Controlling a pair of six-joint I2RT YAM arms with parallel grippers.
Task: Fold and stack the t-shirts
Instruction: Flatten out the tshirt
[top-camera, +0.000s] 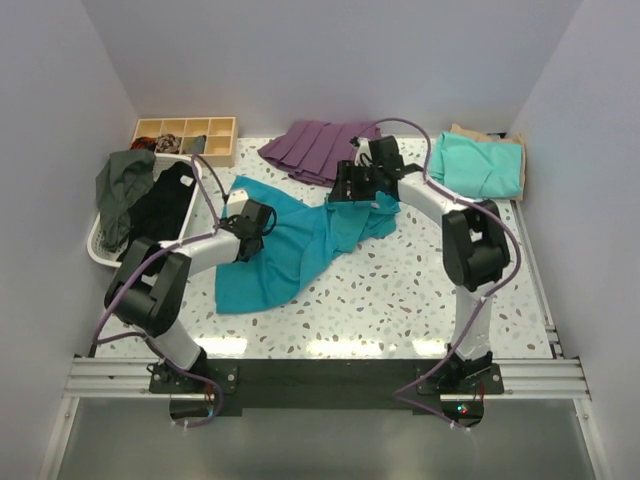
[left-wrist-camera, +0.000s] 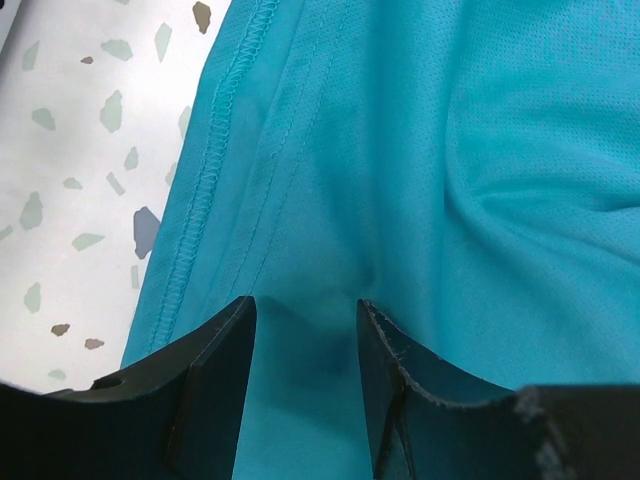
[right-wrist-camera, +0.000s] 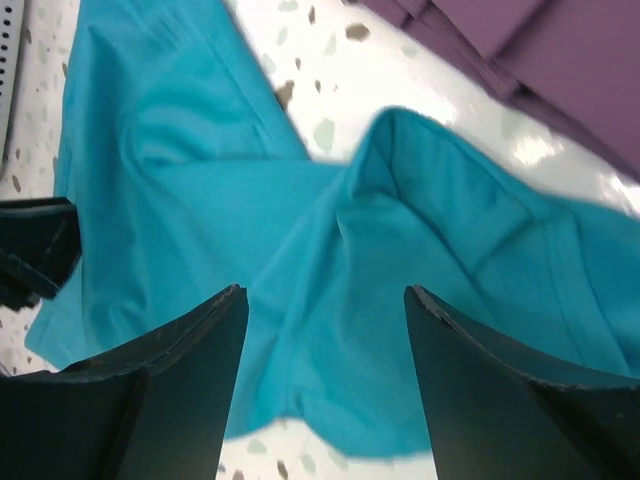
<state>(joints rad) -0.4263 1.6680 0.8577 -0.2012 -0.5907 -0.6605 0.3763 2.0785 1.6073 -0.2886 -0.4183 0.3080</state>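
Speckled table (top-camera: 400, 300) carries the teal t-shirt (top-camera: 290, 255), its long axis running near-left to far-right; left gripper (left-wrist-camera: 305, 312) sits just inside its left hem, jaws apart; right gripper (right-wrist-camera: 325, 295) hovers, jaws wide, over its far end.

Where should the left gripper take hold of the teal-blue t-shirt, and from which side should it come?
Probably at the stitched hem of the teal-blue t-shirt, just beside the left gripper. That edge lies flat and straight against the bare table, while the middle is bunched. Coming from the table side, one finger could slide under it.
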